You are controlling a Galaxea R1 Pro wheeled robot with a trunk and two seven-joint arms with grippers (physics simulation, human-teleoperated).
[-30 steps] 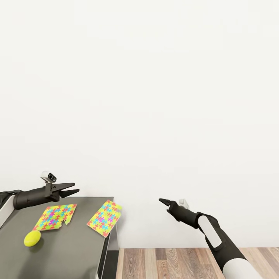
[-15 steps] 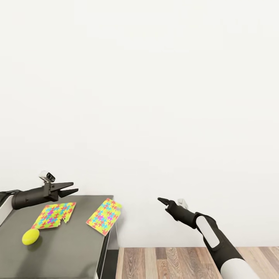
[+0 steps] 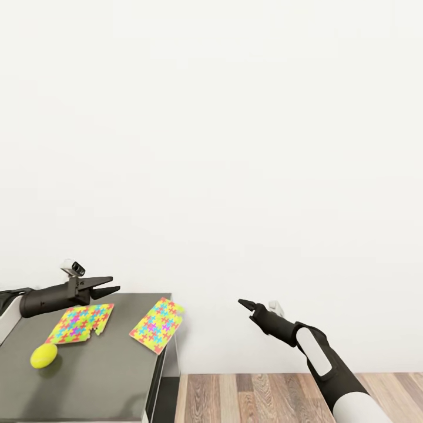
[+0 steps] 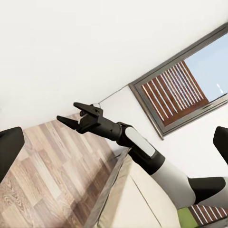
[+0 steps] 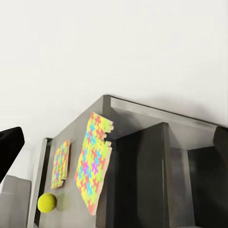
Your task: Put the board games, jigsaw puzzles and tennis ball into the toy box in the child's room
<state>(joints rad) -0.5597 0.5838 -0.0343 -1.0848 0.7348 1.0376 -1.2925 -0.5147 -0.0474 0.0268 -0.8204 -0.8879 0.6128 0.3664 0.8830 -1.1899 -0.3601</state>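
Barely anything has shifted since a second ago, just the view nudged slightly, with both jigsaw puzzles (image 3: 79, 323) and the tennis ball (image 3: 44, 355) lying on the dark bench (image 3: 111, 376). Thin, light, stiff boards are best pinched at the edge overhanging the bench corner (image 3: 157, 324); the ball may roll. Left gripper (image 3: 108, 285) jaws are apart and empty, the right gripper's are too, and the toy box is out of frame.

Head view faces wall; shares table (image 3: 111, 376) with right wrist view.
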